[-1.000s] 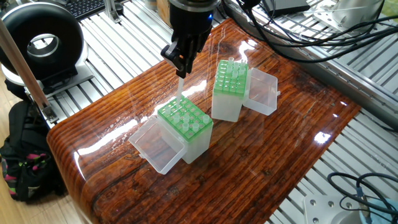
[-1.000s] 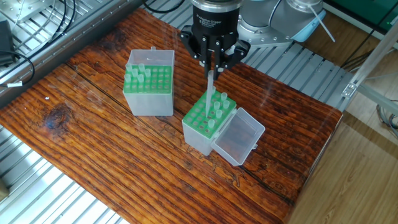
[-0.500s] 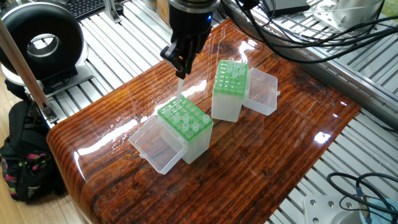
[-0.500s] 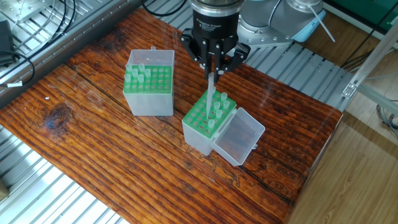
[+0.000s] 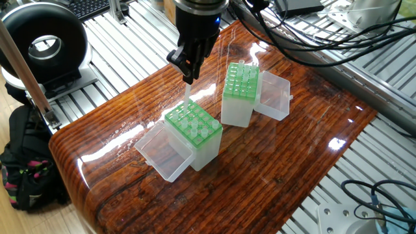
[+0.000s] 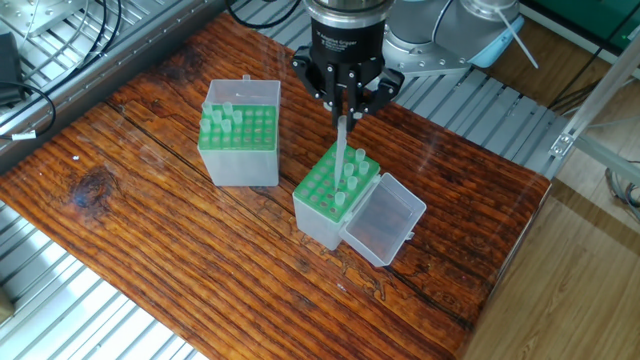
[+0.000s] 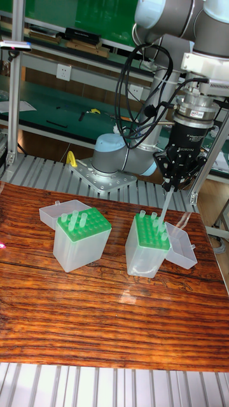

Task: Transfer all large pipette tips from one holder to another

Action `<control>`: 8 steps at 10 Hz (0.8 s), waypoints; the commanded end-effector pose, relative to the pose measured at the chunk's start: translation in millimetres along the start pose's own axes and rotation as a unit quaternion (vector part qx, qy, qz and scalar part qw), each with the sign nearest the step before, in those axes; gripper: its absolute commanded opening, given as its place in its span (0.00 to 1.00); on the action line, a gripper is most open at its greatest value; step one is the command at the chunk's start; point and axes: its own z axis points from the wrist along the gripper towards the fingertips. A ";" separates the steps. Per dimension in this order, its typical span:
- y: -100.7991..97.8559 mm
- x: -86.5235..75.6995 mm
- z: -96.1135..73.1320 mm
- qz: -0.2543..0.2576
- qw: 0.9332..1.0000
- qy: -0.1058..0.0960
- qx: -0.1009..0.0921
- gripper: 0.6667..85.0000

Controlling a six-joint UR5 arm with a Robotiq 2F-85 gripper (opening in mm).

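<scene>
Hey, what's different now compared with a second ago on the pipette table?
The gripper, shut on a pipette tip, has lowered slightly, bringing the tip down toward the rack with the open lid. Nothing was released. Both racks, including the other rack, and their remaining tips stayed put.

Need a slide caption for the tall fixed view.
Pincer holds one pipette tip above a green rack.

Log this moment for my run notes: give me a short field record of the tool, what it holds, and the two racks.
tool: shut on a pipette tip, above the nearer rack; tool
held tip: roughly upright, lower end at or just above the rack's grid
rack under tool: green grid, a few tips seated, clear lid hinged open
other rack: several tips, lid open
surface: wooden table
</scene>
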 end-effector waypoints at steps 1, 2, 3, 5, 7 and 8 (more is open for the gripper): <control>3.4 3.6 -4.6 -0.002 1.000 0.001 -0.004 0.24; 2.2 2.7 -3.3 -0.001 1.000 0.001 -0.002 0.24; 1.9 1.3 -1.9 -0.001 1.000 0.000 -0.002 0.24; 1.7 -0.2 0.3 -0.001 1.000 0.000 -0.001 0.24; 2.8 -1.0 0.6 -0.001 1.000 -0.001 -0.003 0.24; 2.5 -1.2 0.7 -0.001 1.000 -0.002 -0.002 0.24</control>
